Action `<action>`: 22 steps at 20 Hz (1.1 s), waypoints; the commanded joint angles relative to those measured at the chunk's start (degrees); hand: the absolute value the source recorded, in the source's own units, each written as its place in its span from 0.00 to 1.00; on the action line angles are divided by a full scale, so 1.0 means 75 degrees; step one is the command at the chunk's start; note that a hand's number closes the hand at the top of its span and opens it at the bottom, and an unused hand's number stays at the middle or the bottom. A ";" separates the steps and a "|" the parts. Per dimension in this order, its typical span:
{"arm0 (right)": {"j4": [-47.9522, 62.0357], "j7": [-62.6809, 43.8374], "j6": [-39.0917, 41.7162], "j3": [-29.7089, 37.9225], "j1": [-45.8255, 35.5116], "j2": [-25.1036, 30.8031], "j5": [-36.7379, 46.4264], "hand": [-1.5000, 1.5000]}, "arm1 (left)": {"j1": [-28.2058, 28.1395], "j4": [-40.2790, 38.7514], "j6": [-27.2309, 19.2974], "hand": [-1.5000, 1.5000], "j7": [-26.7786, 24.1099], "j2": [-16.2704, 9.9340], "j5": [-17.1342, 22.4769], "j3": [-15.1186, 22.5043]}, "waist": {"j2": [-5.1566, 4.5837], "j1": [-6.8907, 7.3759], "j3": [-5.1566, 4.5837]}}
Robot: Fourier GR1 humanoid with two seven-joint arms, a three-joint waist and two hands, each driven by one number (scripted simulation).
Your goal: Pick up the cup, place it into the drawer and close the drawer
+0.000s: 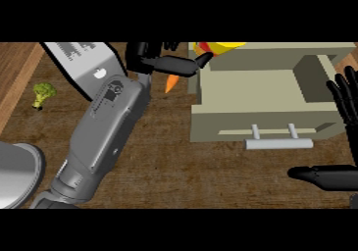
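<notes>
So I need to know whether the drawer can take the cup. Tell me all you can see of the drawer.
The drawer is a pale beige box, pulled open, its hollow showing. Its flat front faces the robot and carries a light grey bar handle on two posts. It sticks out of a matching cabinet on the wooden counter. Nothing touches it; the open right hand rests beside it.
</notes>
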State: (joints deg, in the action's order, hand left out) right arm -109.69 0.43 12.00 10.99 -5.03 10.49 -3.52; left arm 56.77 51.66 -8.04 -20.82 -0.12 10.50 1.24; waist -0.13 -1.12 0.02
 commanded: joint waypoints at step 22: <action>-0.0018 0.0084 0.0153 0.0064 -0.0116 0.0035 -0.0132 0.00 | 0.2063 -0.3440 -0.1818 1.00 0.0269 0.0016 0.2635 0.3210 | -0.0078 -0.0327 0.0004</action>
State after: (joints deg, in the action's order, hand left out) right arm -109.61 2.58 13.88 10.95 -4.35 10.53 -4.24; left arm 72.41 28.43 -21.01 -18.91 0.00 29.29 21.18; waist -0.61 -3.53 0.06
